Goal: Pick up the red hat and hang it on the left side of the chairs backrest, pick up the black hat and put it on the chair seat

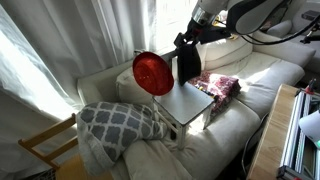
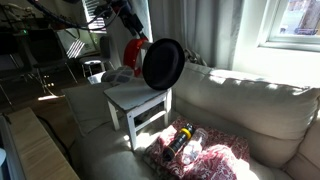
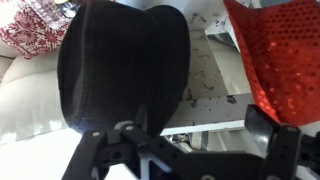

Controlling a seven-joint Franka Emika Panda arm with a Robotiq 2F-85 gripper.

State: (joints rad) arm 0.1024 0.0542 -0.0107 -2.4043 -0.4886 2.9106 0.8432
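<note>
The black hat [image 3: 125, 65] hangs on edge just above the pale chair seat [image 3: 215, 95], against my gripper's left finger. My gripper [image 3: 180, 127] has its jaws wide apart, and a gap shows between the hat and the right finger. In both exterior views the black hat [image 1: 187, 62] [image 2: 163, 63] hangs below the gripper [image 1: 191, 38] [image 2: 134, 24] over the seat [image 1: 185, 104] [image 2: 133, 97]. The red hat [image 1: 153, 72] [image 2: 132, 50] [image 3: 280, 55] hangs on a corner of the chair's backrest, which it mostly hides.
The chair stands on a white sofa [image 1: 250, 75]. A red patterned cloth [image 1: 220, 85] [image 2: 195, 155] lies on the cushion beside it. A grey patterned pillow [image 1: 118, 122] lies at the other end, with a wooden chair [image 1: 45, 145] beyond it.
</note>
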